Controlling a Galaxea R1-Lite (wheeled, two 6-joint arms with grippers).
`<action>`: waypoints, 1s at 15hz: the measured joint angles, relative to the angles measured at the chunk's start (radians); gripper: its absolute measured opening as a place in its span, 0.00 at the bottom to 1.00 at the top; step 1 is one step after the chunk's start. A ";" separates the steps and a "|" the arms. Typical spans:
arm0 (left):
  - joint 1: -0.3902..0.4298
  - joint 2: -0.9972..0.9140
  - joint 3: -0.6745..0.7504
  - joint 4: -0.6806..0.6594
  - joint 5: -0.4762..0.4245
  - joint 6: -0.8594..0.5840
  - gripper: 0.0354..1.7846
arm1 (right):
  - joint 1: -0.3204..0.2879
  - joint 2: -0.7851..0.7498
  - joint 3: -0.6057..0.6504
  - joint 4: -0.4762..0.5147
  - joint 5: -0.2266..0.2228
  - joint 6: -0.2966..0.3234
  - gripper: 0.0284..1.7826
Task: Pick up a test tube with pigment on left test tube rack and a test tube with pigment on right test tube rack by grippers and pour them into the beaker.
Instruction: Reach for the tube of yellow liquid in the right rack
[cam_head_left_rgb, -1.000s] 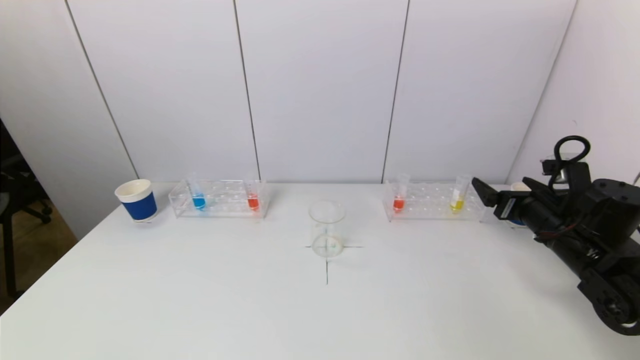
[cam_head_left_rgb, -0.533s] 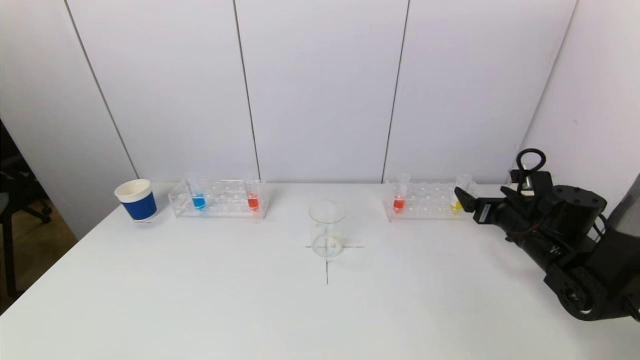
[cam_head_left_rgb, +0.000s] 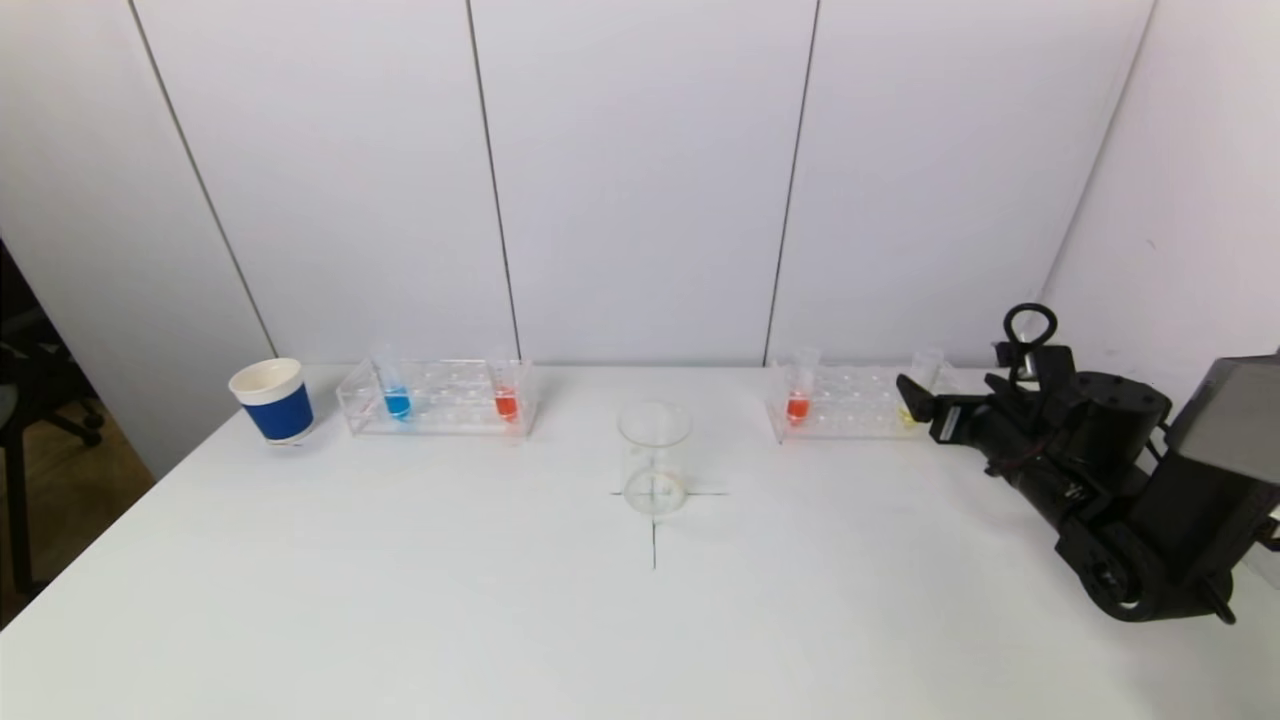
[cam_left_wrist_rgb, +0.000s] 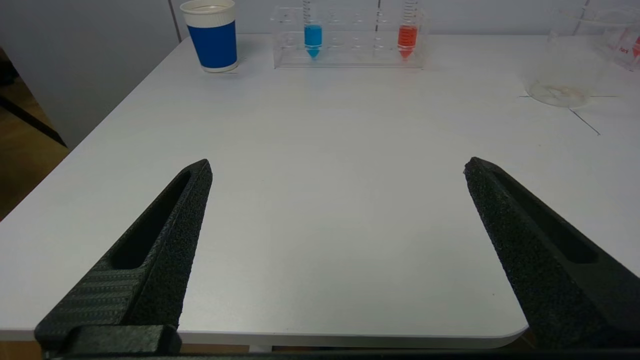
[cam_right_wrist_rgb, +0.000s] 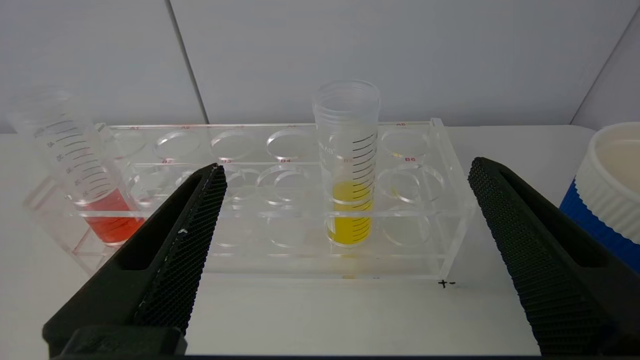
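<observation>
The right gripper (cam_right_wrist_rgb: 345, 172), its textured black fingers spread wide, faces a graduated clear plastic tube of yellow liquid (cam_right_wrist_rgb: 348, 165) in the transparent acrylic rack (cam_right_wrist_rgb: 440, 200), holes labelled B6.

The left gripper (cam_left_wrist_rgb: 337, 167) also gapes.

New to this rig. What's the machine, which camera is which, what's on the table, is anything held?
It is a two-armed robot with a pincer on each arm. One picture looks down from its head; the other two come from cameras on the wrists.

On the white table stand a clear beaker in the middle, a left rack with a blue tube and a red tube, and a right rack with a red-orange tube and a yellow tube. A blue cup stands at the far left; another shows in the right wrist view.

The right gripper is open, just in front of the yellow tube. The left gripper is open above the table's near edge. Nothing is held.
</observation>
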 joint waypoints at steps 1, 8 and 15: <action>0.000 0.000 0.000 0.000 0.000 0.000 0.99 | 0.000 0.013 -0.013 0.000 -0.001 0.000 0.99; 0.000 0.000 0.000 0.000 0.000 0.000 0.99 | 0.000 0.090 -0.087 0.000 -0.016 0.000 0.99; 0.000 0.000 0.000 0.000 0.000 0.000 0.99 | -0.001 0.113 -0.113 0.000 -0.035 0.000 0.99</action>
